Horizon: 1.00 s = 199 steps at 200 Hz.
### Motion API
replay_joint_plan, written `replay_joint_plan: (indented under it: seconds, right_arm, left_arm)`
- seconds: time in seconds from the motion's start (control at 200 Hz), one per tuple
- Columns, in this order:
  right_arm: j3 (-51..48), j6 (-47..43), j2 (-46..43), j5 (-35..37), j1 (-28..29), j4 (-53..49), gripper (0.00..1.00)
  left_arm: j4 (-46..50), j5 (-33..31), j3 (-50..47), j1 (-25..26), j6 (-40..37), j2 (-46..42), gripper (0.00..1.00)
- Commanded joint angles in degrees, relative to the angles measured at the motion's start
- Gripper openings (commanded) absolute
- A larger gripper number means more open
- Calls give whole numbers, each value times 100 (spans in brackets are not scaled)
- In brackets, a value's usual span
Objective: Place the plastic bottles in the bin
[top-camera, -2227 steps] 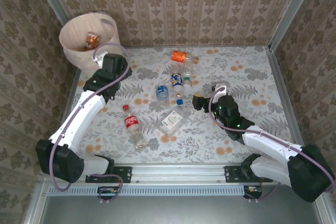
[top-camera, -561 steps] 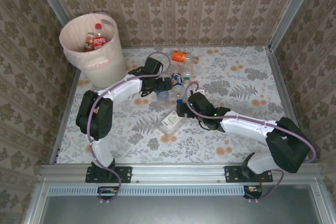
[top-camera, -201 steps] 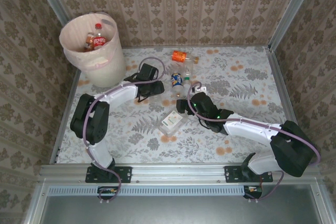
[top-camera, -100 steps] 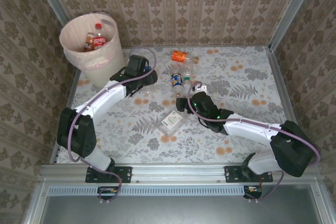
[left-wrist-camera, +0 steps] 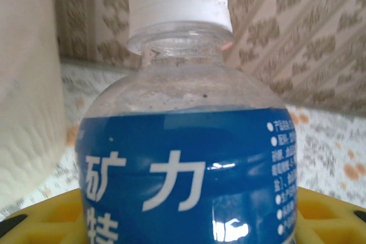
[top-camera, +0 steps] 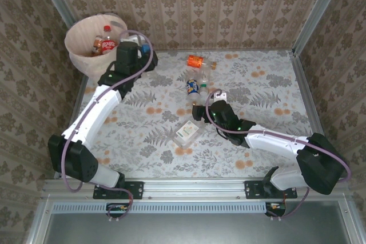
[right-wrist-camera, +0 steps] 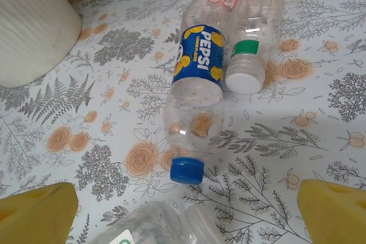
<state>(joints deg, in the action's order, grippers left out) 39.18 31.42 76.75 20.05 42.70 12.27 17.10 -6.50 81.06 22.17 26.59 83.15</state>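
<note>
Firstly, left gripper (top-camera: 139, 48): fingers closed on a blue-labelled, white-capped bottle (left-wrist-camera: 183, 158), held just beside the rim of the cream bin (top-camera: 77, 55). A red-labelled bottle (top-camera: 108, 39) lay inside that bin. Right gripper (right-wrist-camera: 183, 210): fingers spread wide, empty, over the floral table (top-camera: 257, 84), a Pepsi bottle (right-wrist-camera: 197, 84) lying just ahead.

The left arm (top-camera: 94, 112) and the right arm (top-camera: 274, 139) share one build: smooth white shells between bulky black joints. The largest black housings sit at the elbows, joined by white links to black bases at the aluminium rail (top-camera: 194, 188). A thin mauve cable (top-camera: 150, 61) loops along each arm. Farthest from the rail, the fingers (right-wrist-camera: 35, 212) are blocky yellow.
</note>
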Motion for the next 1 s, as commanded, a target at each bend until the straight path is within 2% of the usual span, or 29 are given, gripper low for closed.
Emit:
replay_joint_plan:
  seconds: [0.0,0.11,0.32,0.52,0.61,0.79,0.99]
  right_arm:
    - [-59,-83,-149,196,28,117,100]
    - [-68,-58,-177,201,26,120,100]
    - [-171,-39,-313,286,25,116,100]
    - [-200,-72,-374,291,27,117,100]
    - [-206,-61,-371,290,26,117,100]
    - [-235,-10,-374,284,25,144,100]
    - [-233,-13,-391,289,28,101,100]
  left_arm:
    - [-306,81,424,-268,-347,-222,50]
    - [-277,570,882,-638,-377,-147,51]
    - [-138,842,1504,-1251,-682,86,52]
    - [-715,1305,1656,-2068,-783,373,53]
    - [-796,1812,1962,-2338,-1025,682,55]
    - [-18,2235,3010,-2468,-1684,1561,55]
    - [335,2337,3489,-2490,-1907,2211,55]
